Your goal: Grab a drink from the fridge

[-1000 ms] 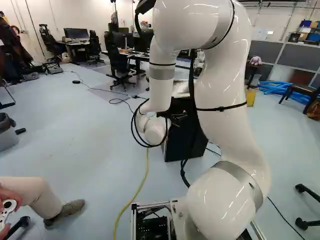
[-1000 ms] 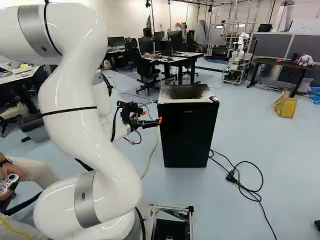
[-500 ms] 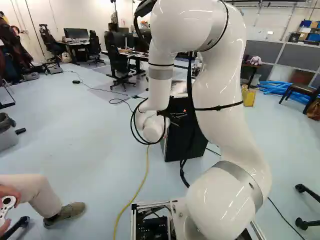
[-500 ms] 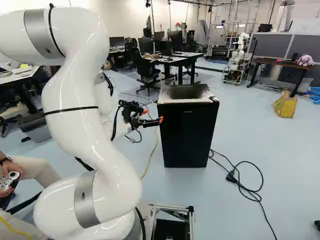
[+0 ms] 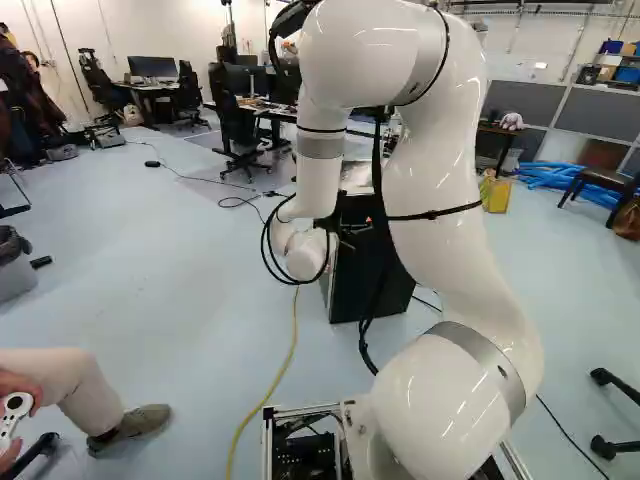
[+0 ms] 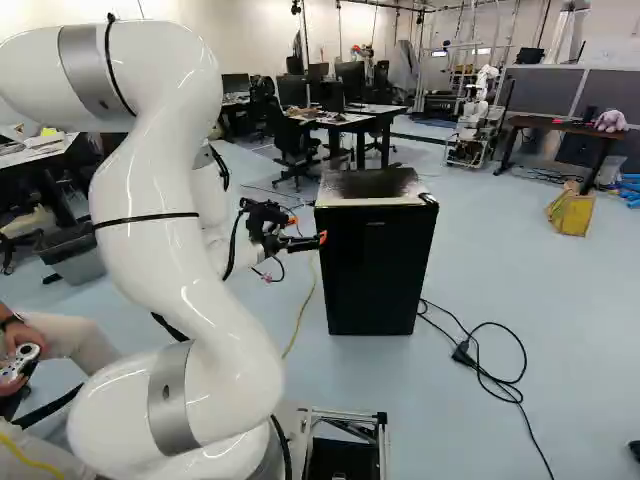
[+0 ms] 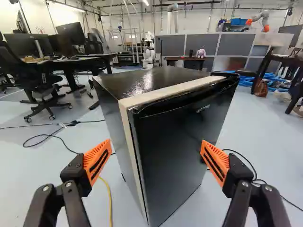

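Observation:
My gripper (image 6: pixel 308 229) is beside the upper part of the black fridge (image 6: pixel 375 270) in the right base view, at its left edge. In the wrist view, the gripper (image 7: pixel 155 158) stands open, its orange pads wide apart with nothing gripped. The fridge (image 7: pixel 173 151) fills the space ahead of and between the fingers, turned so that a front corner faces the gripper. Its door (image 7: pixel 184 142) looks closed, with a pale strip (image 7: pixel 168 92) along the edge behind it. No drink is visible; the fridge's inside is hidden.
A black cable (image 6: pixel 490 370) lies coiled on the floor right of the fridge, and a yellow cable (image 5: pixel 270 390) runs left of it. A seated person's leg (image 5: pixel 70 385) is at the left. Another robot (image 6: pixel 475 120), desks and chairs stand farther back.
The arm has shifted slightly: its upper part moves left in the left base view and right in the right base view. The base and fridge have not moved.

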You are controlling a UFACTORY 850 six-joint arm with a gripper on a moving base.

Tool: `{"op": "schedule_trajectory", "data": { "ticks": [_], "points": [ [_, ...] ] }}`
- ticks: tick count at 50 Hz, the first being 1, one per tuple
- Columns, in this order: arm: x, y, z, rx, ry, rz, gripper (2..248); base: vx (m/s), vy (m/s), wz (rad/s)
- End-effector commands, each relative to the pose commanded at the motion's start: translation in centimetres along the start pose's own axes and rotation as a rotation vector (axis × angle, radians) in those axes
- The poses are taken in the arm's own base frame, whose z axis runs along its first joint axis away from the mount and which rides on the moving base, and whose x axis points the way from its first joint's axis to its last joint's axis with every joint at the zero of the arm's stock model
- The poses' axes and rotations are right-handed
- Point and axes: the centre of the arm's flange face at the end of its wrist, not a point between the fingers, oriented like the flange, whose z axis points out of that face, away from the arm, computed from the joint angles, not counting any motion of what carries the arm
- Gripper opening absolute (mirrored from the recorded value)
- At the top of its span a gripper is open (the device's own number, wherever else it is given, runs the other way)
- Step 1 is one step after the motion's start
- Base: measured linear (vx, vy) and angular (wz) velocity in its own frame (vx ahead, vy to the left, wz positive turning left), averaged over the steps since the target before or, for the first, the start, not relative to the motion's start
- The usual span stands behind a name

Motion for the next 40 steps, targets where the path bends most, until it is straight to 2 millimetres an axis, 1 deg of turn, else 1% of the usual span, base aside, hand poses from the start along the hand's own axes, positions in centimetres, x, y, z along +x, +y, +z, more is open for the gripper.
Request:
{"op": "schedule_trajectory", "data": {
  "ticks": [26,40],
  "points": [
    [0.1,-0.2,1.6,-0.027,0.008,0.016,247,0.000,0.000,0.000],
    [0.2,-0.6,2.5,-0.035,0.014,0.026,247,0.000,0.000,0.000]
  ]
}}
